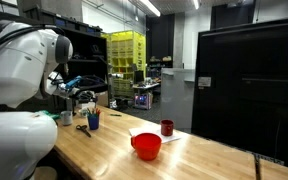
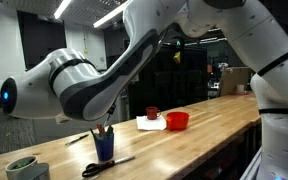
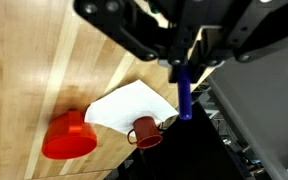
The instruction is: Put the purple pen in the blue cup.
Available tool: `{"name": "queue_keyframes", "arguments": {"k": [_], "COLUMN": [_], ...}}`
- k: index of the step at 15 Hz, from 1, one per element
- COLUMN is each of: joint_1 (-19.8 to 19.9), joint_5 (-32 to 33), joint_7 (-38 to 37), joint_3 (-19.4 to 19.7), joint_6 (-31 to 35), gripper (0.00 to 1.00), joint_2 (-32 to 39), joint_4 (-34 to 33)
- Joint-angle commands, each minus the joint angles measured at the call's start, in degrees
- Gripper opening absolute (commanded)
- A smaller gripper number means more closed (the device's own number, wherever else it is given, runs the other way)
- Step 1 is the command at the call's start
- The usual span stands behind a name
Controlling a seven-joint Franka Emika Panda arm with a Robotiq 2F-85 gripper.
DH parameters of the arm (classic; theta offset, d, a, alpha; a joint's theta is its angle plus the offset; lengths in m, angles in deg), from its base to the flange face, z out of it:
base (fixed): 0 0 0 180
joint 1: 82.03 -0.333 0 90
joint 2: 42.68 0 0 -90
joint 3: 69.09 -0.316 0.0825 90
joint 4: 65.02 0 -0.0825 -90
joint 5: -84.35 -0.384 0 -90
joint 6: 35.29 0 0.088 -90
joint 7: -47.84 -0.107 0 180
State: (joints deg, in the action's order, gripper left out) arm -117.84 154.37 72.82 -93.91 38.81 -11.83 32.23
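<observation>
**— Where is the purple pen, and which way does it point?**

— The purple pen (image 3: 184,95) is in my gripper (image 3: 184,60). My fingers are clamped on its upper end. In the wrist view its long axis runs straight out from between them, almost up and down in the picture and leaning a little. The free end points away from me past the wooden table's edge.

**— And the blue cup?**

— The wrist view does not show it. In both exterior views the blue cup (image 1: 93,121) (image 2: 105,150) stands upright near the table's end. In an exterior view my gripper (image 1: 82,98) hangs just above it. Thin dark things stick up out of the cup's mouth. The pen is too thin there for me to tell whether its tip is inside the cup.

**— What lies around?**

— Scissors (image 2: 109,164) lie flat just beside the cup, and a white cup (image 2: 22,167) stands a little further along. Well apart, toward the table's middle, there is a white sheet of paper (image 3: 124,105). A dark red cup (image 3: 146,131) stands on its corner, and a red bowl (image 3: 69,137) sits by the sheet's other corner. In the wrist view the pen's free end shows near the dark red cup and clear of it.
</observation>
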Motion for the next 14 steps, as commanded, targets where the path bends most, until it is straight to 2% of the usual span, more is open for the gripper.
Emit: {"name": "queue_keyframes", "arguments": {"k": [1, 13, 14], "joint_1": [-0.7, -0.4, -0.4], "joint_5": [-0.2, -2.4, -2.7], "joint_7": [2.4, 5.8, 5.9], "joint_3": [0.8, 0.3, 0.3], "joint_6": [-0.3, 1.3, 1.4], "gripper": [0.03, 0.03, 0.24], "joint_2": [1.3, 4.5, 4.6], "joint_4": [-1.6, -2.1, -2.1]}}
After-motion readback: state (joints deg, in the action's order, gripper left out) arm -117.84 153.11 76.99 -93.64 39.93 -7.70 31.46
